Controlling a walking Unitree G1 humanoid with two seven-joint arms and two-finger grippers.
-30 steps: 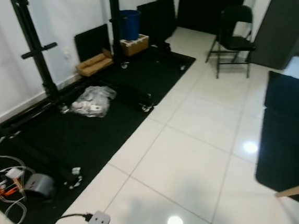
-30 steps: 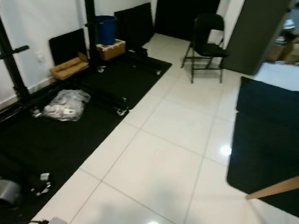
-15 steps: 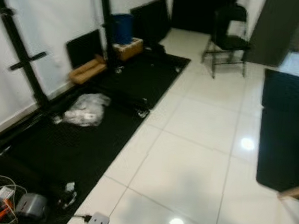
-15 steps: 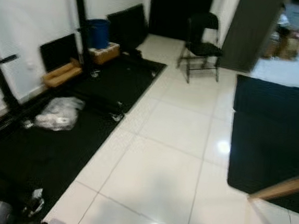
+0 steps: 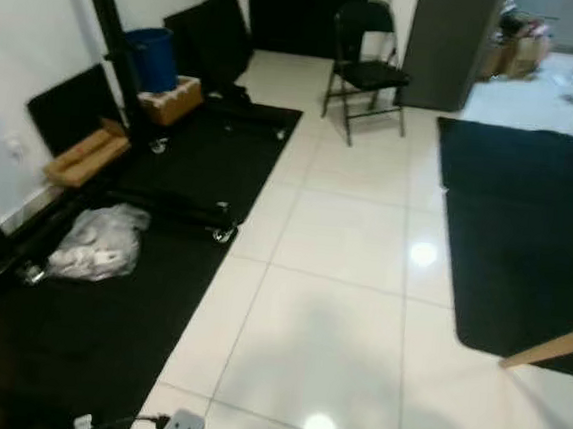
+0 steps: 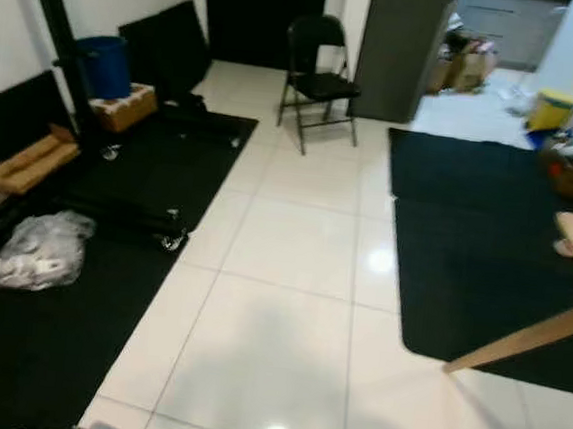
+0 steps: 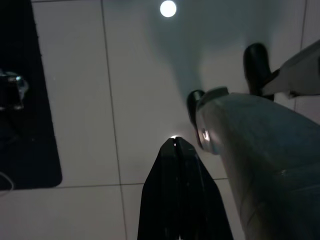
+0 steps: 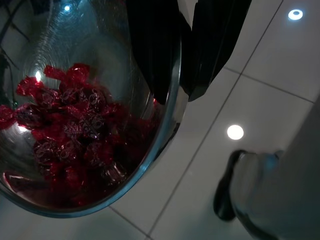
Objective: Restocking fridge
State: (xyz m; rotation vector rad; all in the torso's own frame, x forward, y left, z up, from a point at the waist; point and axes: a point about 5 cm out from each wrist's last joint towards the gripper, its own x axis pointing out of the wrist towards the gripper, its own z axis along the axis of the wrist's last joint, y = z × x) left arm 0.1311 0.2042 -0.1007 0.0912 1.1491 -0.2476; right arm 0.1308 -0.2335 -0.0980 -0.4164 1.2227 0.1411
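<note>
Red-wrapped sweets (image 8: 75, 145) lie heaped in a shiny round steel bowl (image 8: 107, 65), and the right gripper (image 8: 176, 97) carries that bowl by its rim: one black finger sits inside the wall, the other outside, the two pinched onto the metal edge. The bowl hangs above pale glossy floor tiles (image 8: 270, 105), where ceiling lights reflect as bright spots. Beside it, the robot's grey leg and dark foot (image 8: 227, 187) stand on the tiles.

The left gripper (image 7: 174, 142) hangs idle over the same tiles, its two black fingers (image 7: 165, 200) pressed together at the tips with nothing between them. A second dark foot (image 7: 195, 107) of the robot shows just past those tips.

Ahead, the head views show a white tiled floor (image 6: 294, 245) running between two black mats (image 6: 486, 232). On the left mat lie a crumpled clear plastic bag (image 6: 37, 251), a flat cardboard box (image 6: 32, 160) and a blue bin (image 6: 106, 64) by a black pole. A black folding chair (image 6: 319, 77) stands farther off, next to a tall dark grey cabinet (image 6: 402, 44). A pale wooden table leg (image 6: 516, 340) slants in at the right.
</note>
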